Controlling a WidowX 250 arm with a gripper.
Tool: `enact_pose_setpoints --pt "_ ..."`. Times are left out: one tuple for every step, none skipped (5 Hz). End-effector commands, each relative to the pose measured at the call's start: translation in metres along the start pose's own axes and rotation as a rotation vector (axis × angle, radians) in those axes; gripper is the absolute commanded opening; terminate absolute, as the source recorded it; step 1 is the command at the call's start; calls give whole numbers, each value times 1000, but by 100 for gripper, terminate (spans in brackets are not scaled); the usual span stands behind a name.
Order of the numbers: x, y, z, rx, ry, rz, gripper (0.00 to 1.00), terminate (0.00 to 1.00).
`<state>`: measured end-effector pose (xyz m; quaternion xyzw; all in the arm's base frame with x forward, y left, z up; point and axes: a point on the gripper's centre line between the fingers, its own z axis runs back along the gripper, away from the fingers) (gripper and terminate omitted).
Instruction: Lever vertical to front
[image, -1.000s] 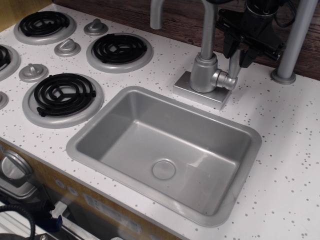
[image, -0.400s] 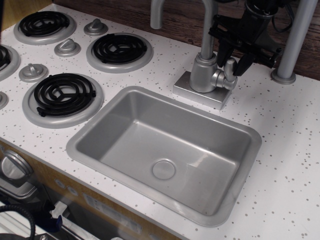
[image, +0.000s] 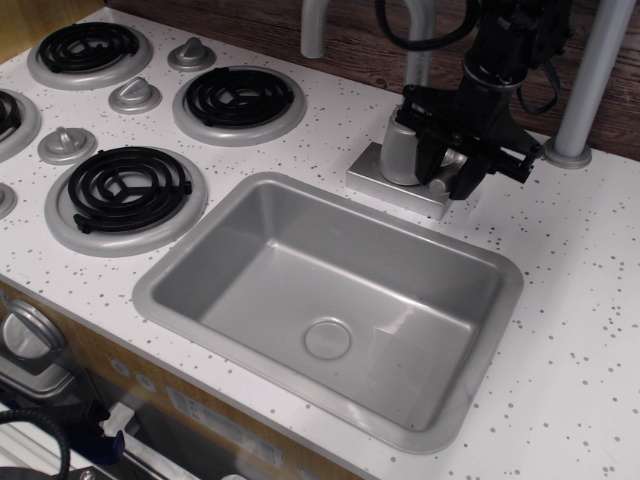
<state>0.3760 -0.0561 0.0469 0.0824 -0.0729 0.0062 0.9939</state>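
Observation:
The lever (image: 452, 166) is a small silver-grey handle on the right side of the faucet body (image: 397, 150), behind the sink. It now leans forward and down toward the sink, and only a short stretch shows between the black fingers. My gripper (image: 450, 174) comes down from the upper right and its fingers stand on either side of the lever, closed on it. The lever's tip shows between the fingers.
The grey sink (image: 152, 290) lies just in front of the faucet. The curved spout pipe (image: 314, 28) rises behind. A grey post (image: 592, 80) stands to the right. Black coil burners (image: 125, 186) and conical knobs (image: 134, 95) fill the left.
The gripper has moved down and to the left, toward the sink, and the lever has swung with it from upright to leaning forward.

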Motion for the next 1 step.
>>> enact_pose_setpoints --pt "3 10 14 -34 -53 35 0 100"
